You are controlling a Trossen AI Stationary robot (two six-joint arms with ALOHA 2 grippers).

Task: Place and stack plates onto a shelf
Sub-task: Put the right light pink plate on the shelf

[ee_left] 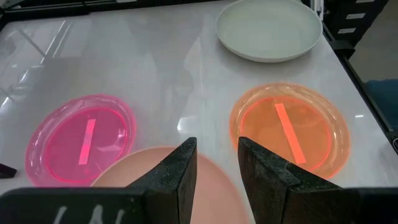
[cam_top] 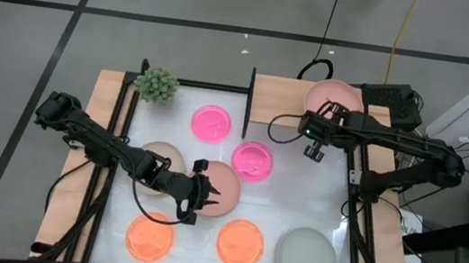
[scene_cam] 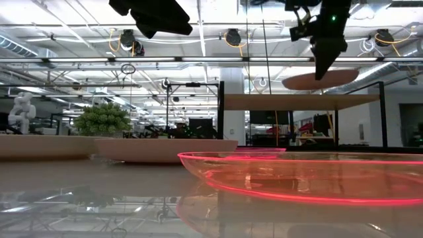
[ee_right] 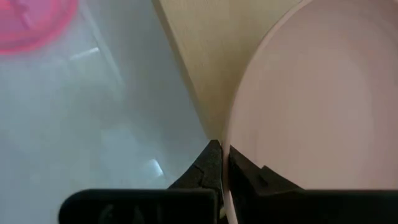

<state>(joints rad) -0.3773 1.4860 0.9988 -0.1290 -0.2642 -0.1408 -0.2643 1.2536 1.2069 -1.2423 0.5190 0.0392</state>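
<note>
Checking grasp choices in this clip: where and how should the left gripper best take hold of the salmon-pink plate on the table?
By the rim. The salmon-pink plate lies flat and shallow, so only its thin raised edge fits between the fingers. The left gripper probably does best coming from its own side, one finger over the lip and one under, where its open fingers already point.

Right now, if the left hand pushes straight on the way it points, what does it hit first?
Probably the salmon-pink plate, whose rim sits right under the open left hand. Past that lie an orange plate and a magenta plate to either side; height is unclear.
</note>
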